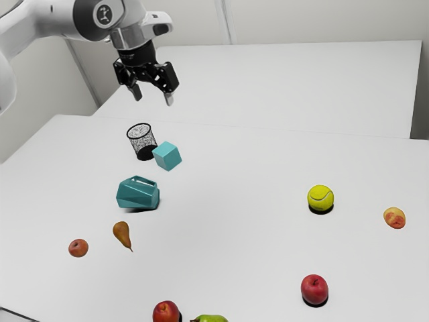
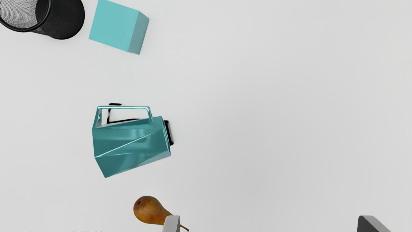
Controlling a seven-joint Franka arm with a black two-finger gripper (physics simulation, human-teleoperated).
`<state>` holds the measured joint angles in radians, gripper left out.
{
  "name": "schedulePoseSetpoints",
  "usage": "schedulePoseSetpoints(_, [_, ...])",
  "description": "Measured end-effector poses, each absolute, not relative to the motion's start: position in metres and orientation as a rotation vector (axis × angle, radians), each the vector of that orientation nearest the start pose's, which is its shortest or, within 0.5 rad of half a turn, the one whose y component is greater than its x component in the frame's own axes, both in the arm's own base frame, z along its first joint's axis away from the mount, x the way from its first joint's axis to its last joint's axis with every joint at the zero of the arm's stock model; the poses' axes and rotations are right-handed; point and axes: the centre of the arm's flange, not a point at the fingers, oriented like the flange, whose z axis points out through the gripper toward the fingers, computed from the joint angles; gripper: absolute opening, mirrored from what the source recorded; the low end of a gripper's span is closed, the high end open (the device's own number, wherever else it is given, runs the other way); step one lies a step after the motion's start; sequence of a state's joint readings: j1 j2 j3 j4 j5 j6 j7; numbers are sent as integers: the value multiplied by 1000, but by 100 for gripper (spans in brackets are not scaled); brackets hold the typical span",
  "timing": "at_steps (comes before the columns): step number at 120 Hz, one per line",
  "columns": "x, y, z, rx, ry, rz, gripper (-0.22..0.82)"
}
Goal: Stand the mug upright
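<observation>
The gripper (image 1: 153, 96) hangs above the far part of the table (image 1: 234, 248), its two fingers spread wide apart with nothing between them. The mug (image 1: 137, 196) lies on its side on the table, in the left part of the exterior view, its handle on the side facing the block (image 1: 167, 155). The block sits farther off than the mug, just beside the mesh basket (image 1: 142, 142) but apart from it; the basket stands upright.

Nearer than the mug lies a brown pear (image 1: 122, 233), and to the exterior view's left of it a small orange-red fruit (image 1: 78, 248). In the wrist view, one fingertip overlaps the pear's narrow end. At the near edge of the exterior view are a red-orange fruit (image 1: 165, 312) and, to its right, a green fruit (image 1: 212, 318), partly cut off.

Well apart from the mug, toward the exterior view's right, rest a tennis ball (image 1: 320, 197), a red apple (image 1: 314, 289) nearer than the ball, and a yellow-red fruit (image 1: 395, 218) farthest right.
</observation>
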<state>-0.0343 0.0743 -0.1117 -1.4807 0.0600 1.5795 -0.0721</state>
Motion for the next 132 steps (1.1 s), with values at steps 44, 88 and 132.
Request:
schedulePoseSetpoints(44, [535, -72, 617, -3128, 76, 31, 60])
schedulePoseSetpoints(88, [522, 57, 527, -3401, -296, 185, 60])
schedulePoseSetpoints(132, [531, 159, 401, -3565, -258, 342, 60])
